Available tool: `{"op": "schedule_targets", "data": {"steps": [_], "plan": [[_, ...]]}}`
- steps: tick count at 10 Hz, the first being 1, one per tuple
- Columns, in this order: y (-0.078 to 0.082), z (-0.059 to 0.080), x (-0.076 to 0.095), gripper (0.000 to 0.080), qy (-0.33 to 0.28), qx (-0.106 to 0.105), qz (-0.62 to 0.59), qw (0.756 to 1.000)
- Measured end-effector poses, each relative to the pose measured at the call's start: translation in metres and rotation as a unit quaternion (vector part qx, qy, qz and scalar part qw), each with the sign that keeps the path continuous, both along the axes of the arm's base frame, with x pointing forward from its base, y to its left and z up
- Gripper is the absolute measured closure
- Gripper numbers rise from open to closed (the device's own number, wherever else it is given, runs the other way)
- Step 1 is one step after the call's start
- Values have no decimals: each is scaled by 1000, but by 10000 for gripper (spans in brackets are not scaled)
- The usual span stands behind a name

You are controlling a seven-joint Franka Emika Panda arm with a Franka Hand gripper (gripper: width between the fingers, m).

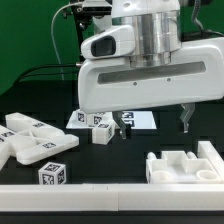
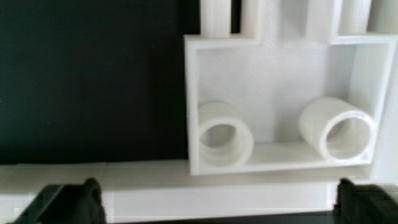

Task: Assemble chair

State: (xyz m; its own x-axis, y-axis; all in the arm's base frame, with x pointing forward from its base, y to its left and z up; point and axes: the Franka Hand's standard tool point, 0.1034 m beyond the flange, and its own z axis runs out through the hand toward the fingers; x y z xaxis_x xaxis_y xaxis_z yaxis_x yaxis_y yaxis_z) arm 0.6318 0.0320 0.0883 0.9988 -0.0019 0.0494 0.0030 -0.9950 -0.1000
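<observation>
Nearest, a small white tagged plastic block (image 1: 55, 173) and a chunky white notched chair piece (image 1: 184, 165) lie apart on the black table (image 1: 110, 160); flat white tagged panels (image 1: 28, 140) lie at the exterior view's left; beyond, the white two-finger gripper (image 1: 155, 121) hangs wide open, empty; likely a pick-up approach: descend, straddle the tagged white piece by the white sheet, close squarely; no container, only the recessed white panel bearing two round sockets (image 2: 222, 142).

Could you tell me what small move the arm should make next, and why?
Probably move the open gripper back and left toward the tagged white piece by the white sheet: the jaws stand wide and empty, and that piece lies to its left in the exterior view.
</observation>
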Motion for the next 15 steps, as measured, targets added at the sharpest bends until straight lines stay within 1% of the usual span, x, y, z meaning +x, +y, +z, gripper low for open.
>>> {"op": "schedule_targets", "data": {"steps": [1,2,3,4,5,6,8,9,10,11,12,13,15], "plan": [[0,-1,-1,151,0,0,0,1000],[-7,-4,-5,151,7,2,-9,1000],[-19,-5,-15,151,24,2,-18,1000],[-27,-4,-27,151,41,0,-27,999],[-29,-8,-36,151,52,0,-48,997],[-29,-6,-34,151,47,0,-46,998],[-29,-8,-36,151,52,0,-45,998],[-33,-9,-39,151,66,4,-47,997],[-47,-12,-44,151,77,8,-61,995],[-56,-12,-52,151,100,10,-67,993],[-61,-7,-73,151,174,23,-70,982],[-68,-5,-82,151,225,35,-79,971],[-65,-7,-86,151,302,46,-73,949]]}}
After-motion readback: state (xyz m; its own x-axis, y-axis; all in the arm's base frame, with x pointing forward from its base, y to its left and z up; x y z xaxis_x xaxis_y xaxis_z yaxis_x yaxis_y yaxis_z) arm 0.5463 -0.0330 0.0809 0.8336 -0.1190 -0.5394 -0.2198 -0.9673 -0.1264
